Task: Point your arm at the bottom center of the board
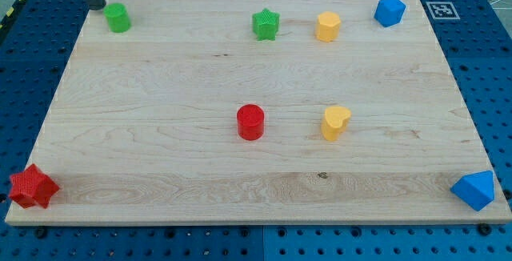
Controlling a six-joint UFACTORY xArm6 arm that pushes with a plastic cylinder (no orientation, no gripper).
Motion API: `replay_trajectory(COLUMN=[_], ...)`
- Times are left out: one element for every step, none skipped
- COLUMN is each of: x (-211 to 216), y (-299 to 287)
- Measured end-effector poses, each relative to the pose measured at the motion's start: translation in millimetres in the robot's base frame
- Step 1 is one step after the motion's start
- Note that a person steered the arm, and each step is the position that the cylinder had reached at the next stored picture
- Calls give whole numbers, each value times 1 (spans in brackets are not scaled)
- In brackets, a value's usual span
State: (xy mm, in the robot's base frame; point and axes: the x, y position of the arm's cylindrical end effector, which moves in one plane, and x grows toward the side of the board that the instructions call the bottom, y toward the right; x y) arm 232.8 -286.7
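Open run along the wooden board's (160, 189) bottom edge

Only a red star block (32, 187) and a blue angular block (474, 190) occupy the bottom corners; a red cylinder block (250, 122) and a yellow heart-shaped block (336, 122) stand mid-board above.

1. Lab / robot test bench, not a home.
2. Blue perforated base plate (480, 69) with a regular hole grid surrounds a plain wood board (160, 133).
3. Fiducial tag (442, 10) at the view's top right.
4. Yellow-black hazard tape (11, 11) at the top left edge.
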Motion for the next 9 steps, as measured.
replay_trajectory(x=[-16, -25, -41, -37, -18, 14, 10, -7, -17], y=[1, 1, 1, 2, 10, 16, 16, 22, 23])
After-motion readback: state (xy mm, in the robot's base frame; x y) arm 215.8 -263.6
